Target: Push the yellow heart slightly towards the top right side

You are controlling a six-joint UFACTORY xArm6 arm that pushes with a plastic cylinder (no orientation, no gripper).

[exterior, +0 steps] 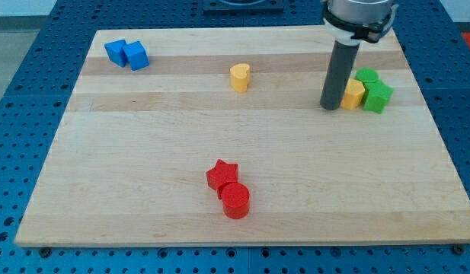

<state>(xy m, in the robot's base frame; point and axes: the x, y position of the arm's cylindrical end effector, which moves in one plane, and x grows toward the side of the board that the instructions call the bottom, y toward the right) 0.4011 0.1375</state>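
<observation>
The yellow heart (240, 77) sat near the table's top edge, about the middle. My tip (330, 107) stood well to its right, touching another yellow block (353, 94) by the right edge. There was no pincer, only a rod.

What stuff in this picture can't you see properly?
- Yellow block at the view's right: my rod covers its left part, so its shape is unclear.
- Whether my tip touches that block: cannot tell.
- Two green blocks: they overlap, the yellow block hides part, exact shapes uncertain.
- Arm above the rod: cut off by the view's top edge.
</observation>
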